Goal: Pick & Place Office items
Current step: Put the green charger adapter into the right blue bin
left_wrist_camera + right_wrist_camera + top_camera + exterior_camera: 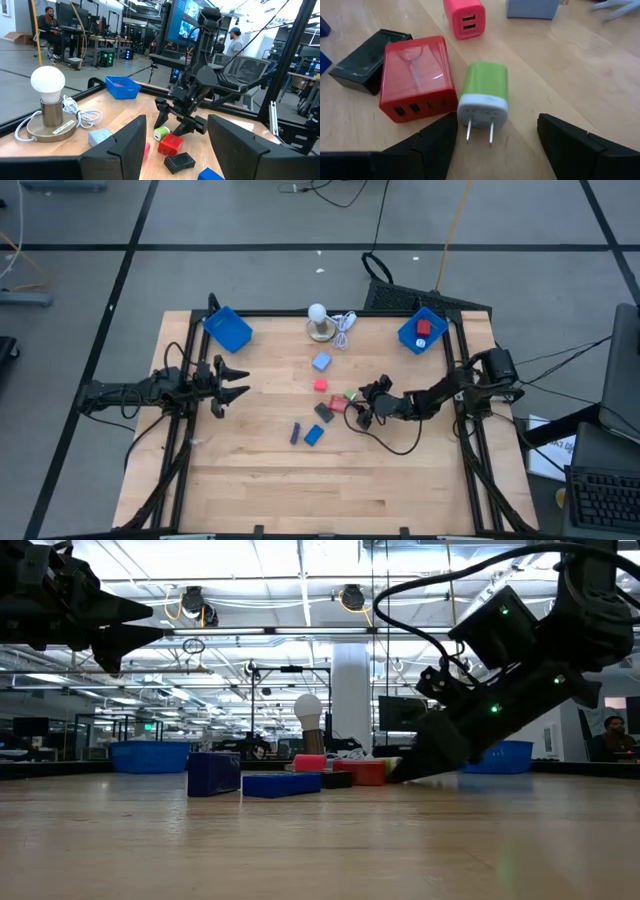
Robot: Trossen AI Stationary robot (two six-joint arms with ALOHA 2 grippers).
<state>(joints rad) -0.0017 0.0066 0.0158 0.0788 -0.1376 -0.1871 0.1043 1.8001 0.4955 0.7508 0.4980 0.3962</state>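
Several small charger-like blocks lie mid-table: light blue (pixel 321 361), pink-red (pixel 319 384), green (pixel 350 395), red (pixel 337 404), dark grey (pixel 324 413), purple (pixel 296 434) and blue (pixel 314 434). Another red piece (pixel 423 328) sits in the far-right blue tray (pixel 410 338). My right gripper (pixel 364 405) is low over the table and open. In its wrist view the fingers (pixel 427 142) stand on either side of the pronged end of the green block (pixel 482 92), which lies flat beside the red block (pixel 417 77). My left gripper (pixel 240 381) hovers open at the table's left, raised (pixel 120 625).
A white bulb on a round base (pixel 318 320) with white cord stands at the far edge. A second blue tray (pixel 228 328) sits far left. Bare wood lies toward the near edge. People and desks show in the room beyond the table.
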